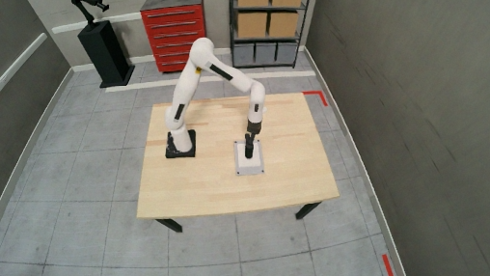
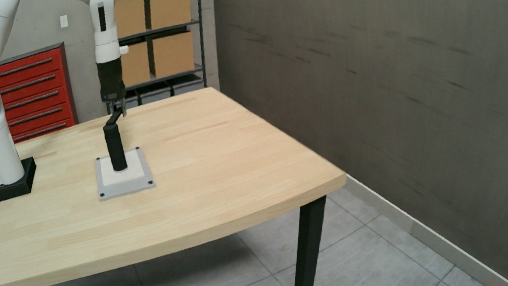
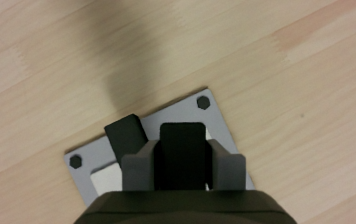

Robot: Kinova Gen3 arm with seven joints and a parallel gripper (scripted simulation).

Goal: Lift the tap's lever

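Observation:
The tap is a black upright post (image 2: 115, 149) on a grey square base plate (image 2: 124, 173) near the middle of the wooden table; it also shows in the top view (image 1: 249, 149). Its black lever (image 2: 115, 117) slants up from the post's top. My gripper (image 2: 118, 110) comes straight down from above and is shut on the lever's end. In the wrist view the lever (image 3: 182, 152) sits between my two grey fingers, with the post's top (image 3: 126, 135) to the left and the base plate (image 3: 210, 117) below.
The arm's black base (image 1: 180, 144) is bolted to the table left of the plate. A red drawer cabinet (image 1: 174, 31) and a shelf with cardboard boxes (image 1: 268, 3) stand against the back wall. A dark wall runs along the right side.

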